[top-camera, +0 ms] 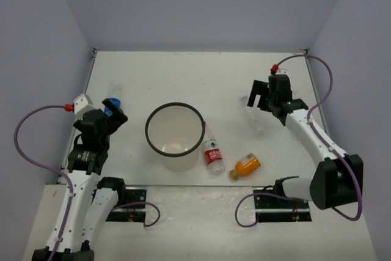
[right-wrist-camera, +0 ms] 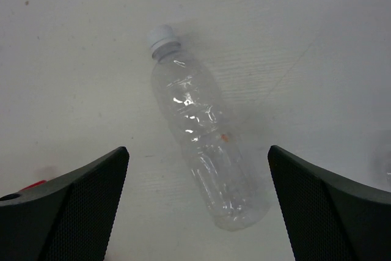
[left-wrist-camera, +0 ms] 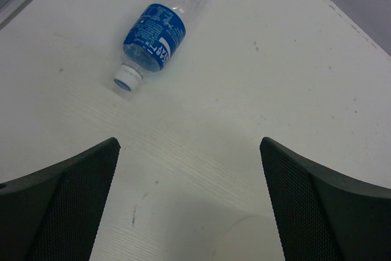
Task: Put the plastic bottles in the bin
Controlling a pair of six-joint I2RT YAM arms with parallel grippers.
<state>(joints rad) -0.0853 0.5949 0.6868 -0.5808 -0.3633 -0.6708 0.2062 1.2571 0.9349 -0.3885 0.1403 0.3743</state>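
Note:
The bin (top-camera: 148, 128) stands mid-table, upright. A clear bottle with a red-white label (top-camera: 212, 153) lies just right of it. A stubby orange bottle (top-camera: 245, 166) lies further right. A blue-label bottle (top-camera: 114, 96) lies at the left, its white cap towards my left gripper (top-camera: 113, 115); it also shows in the left wrist view (left-wrist-camera: 156, 32). My left gripper (left-wrist-camera: 188, 145) is open and empty, short of that bottle. A plain clear bottle (top-camera: 253, 117) with a white cap lies flat under my right gripper (top-camera: 256, 96). In the right wrist view the open right gripper (right-wrist-camera: 197, 149) straddles this bottle (right-wrist-camera: 204, 145) from above. No black-label bottle is in view.
The table has raised edges at the left (top-camera: 91, 71) and right (top-camera: 311, 71) and walls behind. The red-white and orange bottles lie close to the near edge, between the two arm bases.

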